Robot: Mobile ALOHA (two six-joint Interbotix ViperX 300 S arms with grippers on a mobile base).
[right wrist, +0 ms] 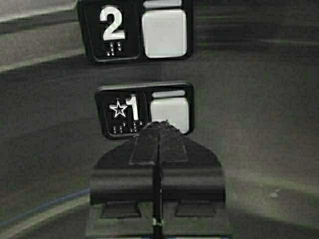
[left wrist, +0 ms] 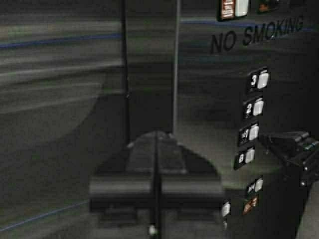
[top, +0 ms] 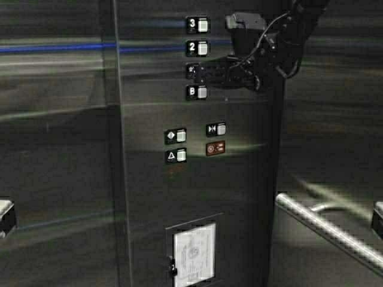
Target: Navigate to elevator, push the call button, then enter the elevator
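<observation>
I am inside the elevator, facing its brushed steel wall point(top: 60, 149) and button panel point(top: 239, 179). My right gripper point(top: 203, 73) is shut, and its tip is at the white star-1 floor button point(top: 192, 70). In the right wrist view the shut gripper point(right wrist: 159, 124) overlaps the lower edge of the star-1 button point(right wrist: 172, 107), below the 2 button point(right wrist: 164, 32). My left gripper point(left wrist: 157, 134) is shut and empty, held back from the wall. The call button is out of view.
The panel carries buttons 3 point(top: 197, 25), 2 point(top: 197, 48) and B point(top: 197, 91), door and alarm buttons point(top: 215, 129), and a framed certificate point(top: 194, 254). A round metal handrail point(top: 323, 230) runs along the right wall. "NO SMOKING" point(left wrist: 256, 34) is printed above.
</observation>
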